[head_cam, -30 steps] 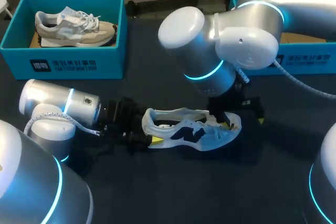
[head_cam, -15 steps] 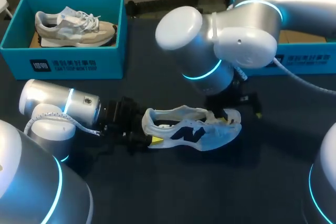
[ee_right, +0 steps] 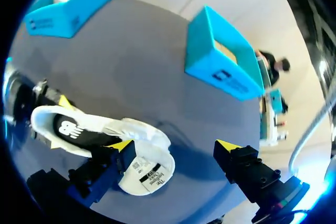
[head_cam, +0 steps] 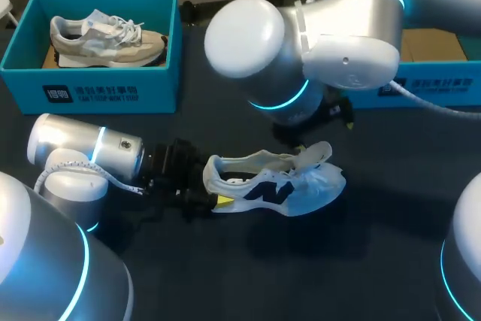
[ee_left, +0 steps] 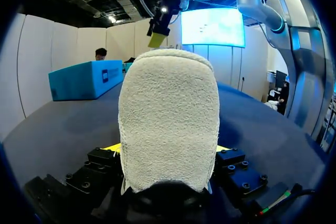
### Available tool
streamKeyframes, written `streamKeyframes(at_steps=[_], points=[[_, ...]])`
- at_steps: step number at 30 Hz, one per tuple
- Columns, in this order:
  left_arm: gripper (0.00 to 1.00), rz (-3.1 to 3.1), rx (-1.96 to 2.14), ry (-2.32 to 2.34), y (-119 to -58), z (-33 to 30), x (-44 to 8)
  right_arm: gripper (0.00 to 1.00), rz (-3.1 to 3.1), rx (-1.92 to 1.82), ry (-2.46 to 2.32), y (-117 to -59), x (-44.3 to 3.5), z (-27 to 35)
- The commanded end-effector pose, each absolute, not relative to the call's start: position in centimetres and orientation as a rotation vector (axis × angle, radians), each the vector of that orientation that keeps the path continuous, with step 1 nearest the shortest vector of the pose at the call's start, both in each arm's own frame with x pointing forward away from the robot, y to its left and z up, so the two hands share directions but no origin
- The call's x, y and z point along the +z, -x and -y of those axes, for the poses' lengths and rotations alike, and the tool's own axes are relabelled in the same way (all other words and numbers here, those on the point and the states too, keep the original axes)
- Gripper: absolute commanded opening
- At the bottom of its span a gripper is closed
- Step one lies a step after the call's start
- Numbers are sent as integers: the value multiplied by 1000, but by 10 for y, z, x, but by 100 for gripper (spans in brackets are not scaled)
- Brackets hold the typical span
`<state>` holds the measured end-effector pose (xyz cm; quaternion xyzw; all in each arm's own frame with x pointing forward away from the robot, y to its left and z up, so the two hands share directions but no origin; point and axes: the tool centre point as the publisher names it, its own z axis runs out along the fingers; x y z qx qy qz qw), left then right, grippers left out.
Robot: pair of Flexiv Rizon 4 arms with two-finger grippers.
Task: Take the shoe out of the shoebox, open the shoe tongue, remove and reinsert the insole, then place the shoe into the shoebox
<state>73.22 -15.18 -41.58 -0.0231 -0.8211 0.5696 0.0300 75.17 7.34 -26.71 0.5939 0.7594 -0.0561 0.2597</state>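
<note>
A white shoe (head_cam: 270, 186) with a black logo stands on its sole on the dark table (head_cam: 376, 261). Its heel points at my left gripper (head_cam: 207, 195), which is shut on that heel. In the left wrist view the fuzzy heel (ee_left: 168, 124) fills the space between the yellow tips of my left gripper (ee_left: 168, 149). The tongue (head_cam: 316, 154) is folded out over the toe, its label showing (ee_right: 144, 172). My right gripper (ee_right: 175, 145) hangs open above the toe end of the shoe (ee_right: 68, 129), holding nothing.
A blue shoebox (head_cam: 90, 92) at the back left holds a second, beige shoe (head_cam: 105, 39). Another blue shoebox (head_cam: 440, 84) stands at the back right, partly behind my right arm; it also shows in the right wrist view (ee_right: 220, 56).
My right arm has risen and drawn back from the shoe's toe. The tongue now stands folded out. The left arm and the shoe's heel have not moved.
</note>
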Motion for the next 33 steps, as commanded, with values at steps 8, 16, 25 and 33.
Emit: streamKeyframes(at_steps=[8,16,25,33], points=[[0,2533,1755,71,-731,153,-419,100,-2322,-34,-1252,-769,-241,-111],[0,2533,1755,71,-731,153,-419,100,-2541,65,-965,-773,-225,-150],[0,2533,1755,71,-731,153,-419,100,-2723,92,-745,-762,-227,-181],[0,2533,1755,71,-731,153,-419,0,-2818,152,-632,-748,-239,-200]])
